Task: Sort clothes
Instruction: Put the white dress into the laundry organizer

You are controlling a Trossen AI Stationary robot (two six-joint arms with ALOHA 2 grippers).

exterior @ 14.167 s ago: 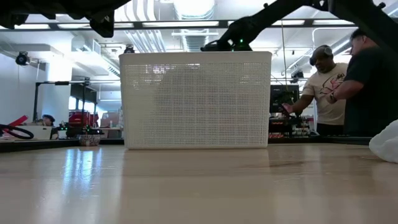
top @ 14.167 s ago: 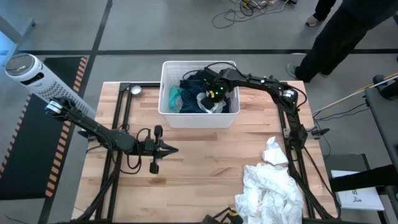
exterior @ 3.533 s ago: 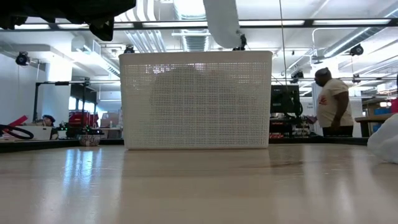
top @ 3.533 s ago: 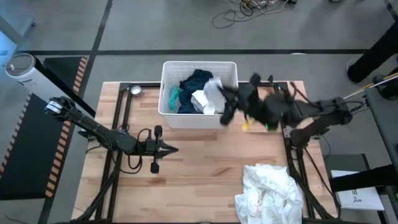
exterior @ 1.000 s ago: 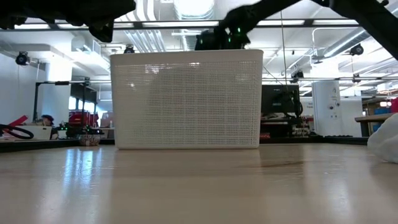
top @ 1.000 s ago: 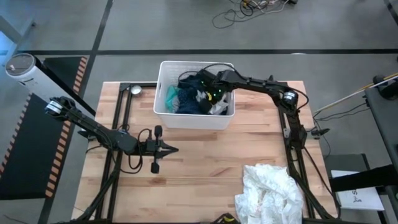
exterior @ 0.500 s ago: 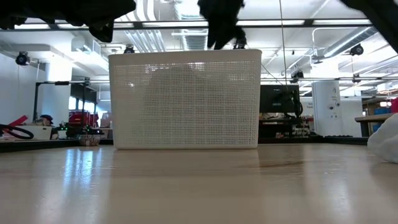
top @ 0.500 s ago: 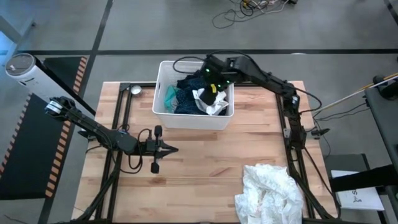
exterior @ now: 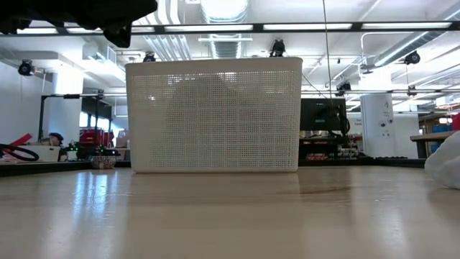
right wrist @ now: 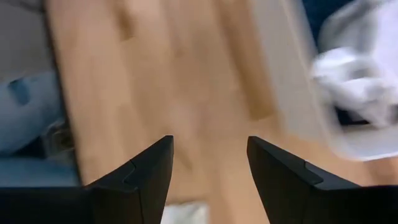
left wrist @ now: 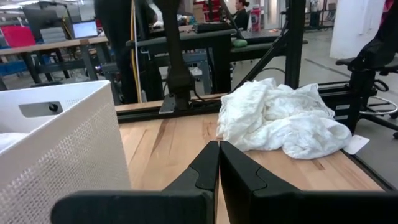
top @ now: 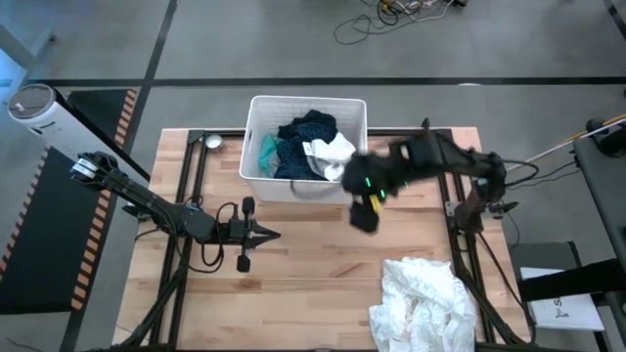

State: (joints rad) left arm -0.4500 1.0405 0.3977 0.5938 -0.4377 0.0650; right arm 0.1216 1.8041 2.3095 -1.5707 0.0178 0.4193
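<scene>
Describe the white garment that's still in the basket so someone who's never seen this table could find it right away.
Start at the white slatted basket at the far middle of the wooden table. Inside, look to the side nearer the right arm, where a small crumpled white garment lies on top of the pile. It is the only white piece there, next to the dark blue patterned and teal clothes.

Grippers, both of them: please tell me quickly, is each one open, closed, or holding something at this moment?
Left gripper: closed, holding nothing, above the table near the basket.
Right gripper: open, holding nothing, over bare table beside the basket.
</scene>
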